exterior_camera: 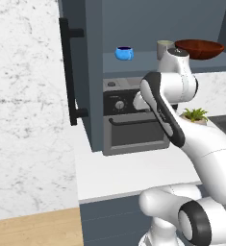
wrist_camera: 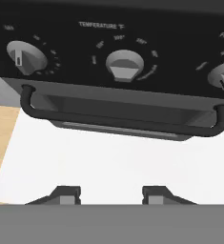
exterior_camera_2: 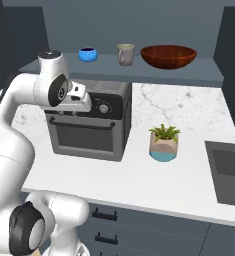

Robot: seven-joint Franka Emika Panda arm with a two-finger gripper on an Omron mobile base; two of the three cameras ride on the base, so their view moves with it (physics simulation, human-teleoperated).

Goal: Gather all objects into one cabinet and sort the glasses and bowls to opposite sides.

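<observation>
Fingers [wrist_camera: 111, 194] apart with a clear gap, nothing between them, hanging over bare white surface [wrist_camera: 108, 162] in hand view. Just ahead of the fingers: toaster oven [exterior_camera_2: 89, 125], its dark bar handle [wrist_camera: 118, 121] running across the front, three knobs above it, middle knob [wrist_camera: 125, 65] roughly in line with the finger gap. In the base views the hand sits right in front of the oven's top panel, close to it, not touching as far as can be told.

Beyond and above the fingers, past the oven top: open shelf of the cabinet [exterior_camera: 93, 72] with all visible vessels in a row. Blue cup [exterior_camera_2: 88, 54] nearest in line with the fingers, up and behind the oven. Mug [exterior_camera_2: 125, 54] next to its right, apart from it. Bowl [exterior_camera_2: 168, 56] farther right again, close to the mug but not touching in the right base view. All three upright, well apart from the fingers.

Off to the fingers' right on the surface: small potted plant [exterior_camera_2: 164, 143], beside the oven. Cabinet door [exterior_camera: 69, 72] open to the left, long black bar handle facing out.
</observation>
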